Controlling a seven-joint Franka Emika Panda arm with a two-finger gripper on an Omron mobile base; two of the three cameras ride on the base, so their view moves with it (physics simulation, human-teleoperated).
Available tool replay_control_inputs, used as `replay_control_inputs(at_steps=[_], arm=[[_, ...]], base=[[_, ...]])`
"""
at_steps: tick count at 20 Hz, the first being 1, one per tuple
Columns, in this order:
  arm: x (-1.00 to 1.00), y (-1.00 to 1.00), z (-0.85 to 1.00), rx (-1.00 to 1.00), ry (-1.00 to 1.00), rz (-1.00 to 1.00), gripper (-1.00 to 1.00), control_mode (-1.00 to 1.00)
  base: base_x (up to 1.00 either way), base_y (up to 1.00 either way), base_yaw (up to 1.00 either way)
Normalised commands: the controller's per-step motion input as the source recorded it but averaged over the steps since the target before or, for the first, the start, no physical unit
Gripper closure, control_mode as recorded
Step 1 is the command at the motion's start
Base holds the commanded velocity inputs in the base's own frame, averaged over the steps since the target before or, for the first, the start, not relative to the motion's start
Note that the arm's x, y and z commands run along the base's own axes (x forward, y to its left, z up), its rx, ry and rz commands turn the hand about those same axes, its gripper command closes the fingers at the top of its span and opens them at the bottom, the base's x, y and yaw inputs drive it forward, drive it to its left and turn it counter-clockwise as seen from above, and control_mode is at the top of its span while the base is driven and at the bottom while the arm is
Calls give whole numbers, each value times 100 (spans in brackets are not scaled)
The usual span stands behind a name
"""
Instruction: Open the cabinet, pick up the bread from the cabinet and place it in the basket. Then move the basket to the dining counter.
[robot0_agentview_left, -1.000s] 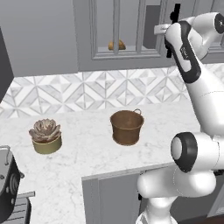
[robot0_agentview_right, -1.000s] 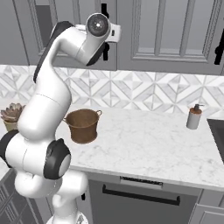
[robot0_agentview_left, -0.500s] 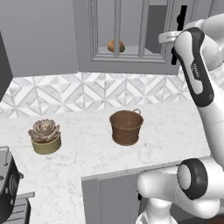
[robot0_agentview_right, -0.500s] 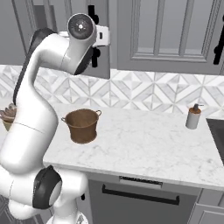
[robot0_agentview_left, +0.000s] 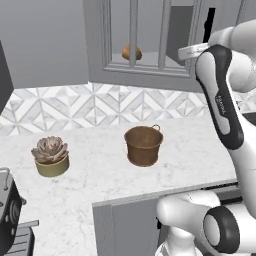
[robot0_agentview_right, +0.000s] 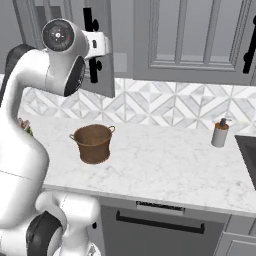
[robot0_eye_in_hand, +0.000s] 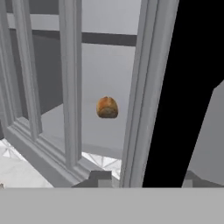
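The grey glass-paned cabinet door (robot0_agentview_left: 150, 71) stands swung part way out from the wall cabinet. My gripper (robot0_agentview_right: 99, 45) is shut on its long black bar handle (robot0_agentview_right: 89, 20). In the hand view that handle (robot0_eye_in_hand: 183, 87) runs close between the fingertips of the gripper (robot0_eye_in_hand: 144, 181). The golden-brown bread (robot0_agentview_left: 132, 52) rests on the shelf inside, seen through the panes and, in the hand view, past the mullions as bread (robot0_eye_in_hand: 107, 107). The brown basket (robot0_agentview_left: 143, 145) stands upright on the tiled-wall counter below; the right base view has the basket (robot0_agentview_right: 92, 143) beneath my hand. The dining counter is out of view.
An olive pot with a pinkish succulent (robot0_agentview_left: 50, 156) sits left of the basket. A soap bottle (robot0_agentview_right: 219, 133) stands at the counter's right, beside a dark sink (robot0_agentview_right: 247, 150). A black appliance (robot0_agentview_left: 7, 215) is at the near left. A second wall cabinet (robot0_agentview_right: 200, 40) hangs to the right.
My hand has drawn back from the wall with the handle in it, and the door has swung wider open. Basket and bread have stayed put.
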Motion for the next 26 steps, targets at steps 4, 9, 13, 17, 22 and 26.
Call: replay_control_inputs(at_steps=[4, 9, 13, 17, 22, 26], arm=[[-82, 100, 0, 0, 0, 0, 100, -100], [-74, 100, -6, 3, 1, 2, 100, -100], [-49, 100, -31, 7, 6, 8, 100, -100], [-30, 100, -42, 5, 6, 10, 100, -100], [-70, 92, -23, 6, 1, 5, 100, -100], [-100, 33, -15, 20, -6, -1, 100, -100]], base=[[0, 0, 0], [0, 0, 0], [0, 0, 0], [0, 0, 0], [0, 0, 0], [0, 0, 0]])
